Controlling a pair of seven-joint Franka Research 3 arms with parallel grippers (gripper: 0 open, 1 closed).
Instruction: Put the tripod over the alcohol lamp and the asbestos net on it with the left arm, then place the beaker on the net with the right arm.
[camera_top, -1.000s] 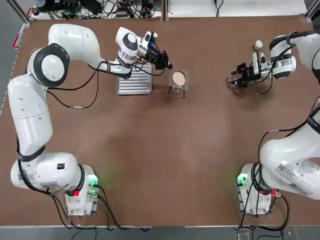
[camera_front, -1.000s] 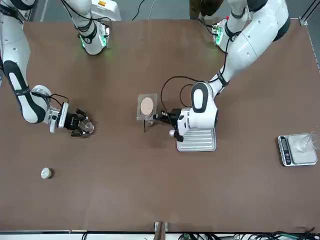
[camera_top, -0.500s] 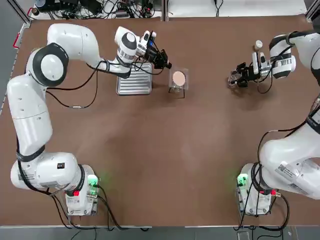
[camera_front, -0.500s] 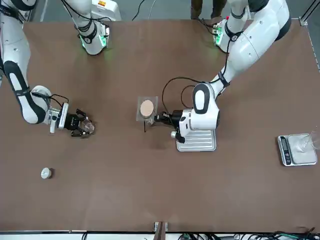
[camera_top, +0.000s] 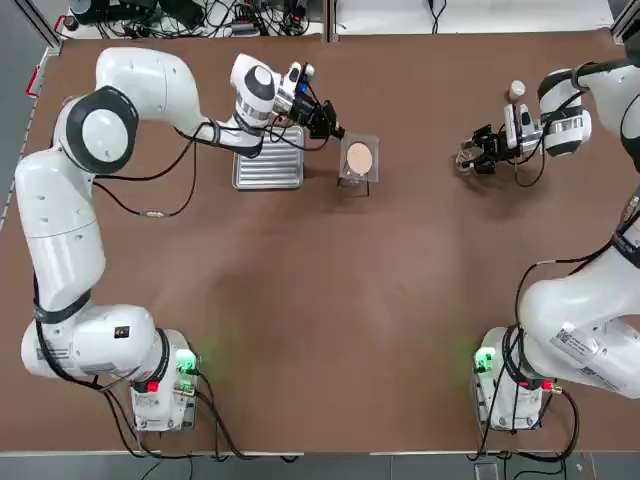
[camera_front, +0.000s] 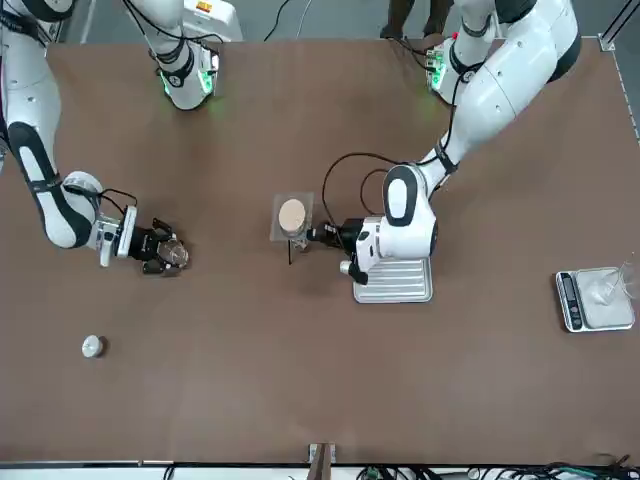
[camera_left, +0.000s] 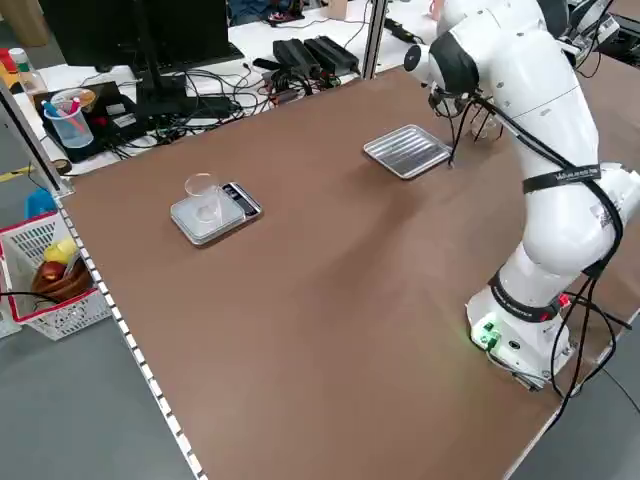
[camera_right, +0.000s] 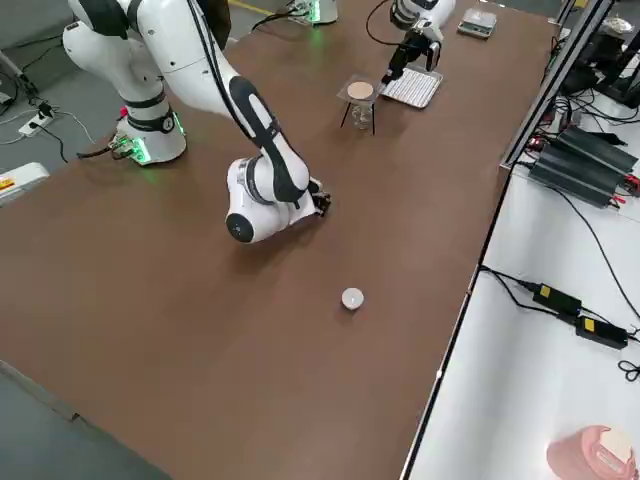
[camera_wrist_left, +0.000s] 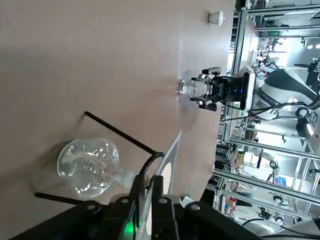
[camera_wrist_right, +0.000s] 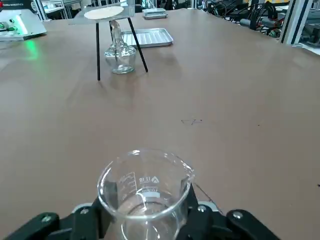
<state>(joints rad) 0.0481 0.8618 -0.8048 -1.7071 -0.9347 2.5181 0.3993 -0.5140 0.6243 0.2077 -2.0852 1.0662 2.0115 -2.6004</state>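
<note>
Right gripper (camera_top: 468, 158) clamped on the beaker (camera_wrist_right: 145, 192), low over the table at about 2 o'clock in the top view; beaker looks empty. Asbestos net (camera_top: 358, 158) sits on the tripod (camera_wrist_right: 120, 42) over the alcohol lamp (camera_wrist_right: 119, 52), well apart at the gripper's 9 o'clock. Left gripper (camera_top: 333, 128) at the net's 10 o'clock edge, fingers nearly together; can't tell if it pinches the net. Ribbed silver tray (camera_top: 268, 167) empty. Small white cap (camera_top: 516, 90) at 1 o'clock of the beaker.
</note>
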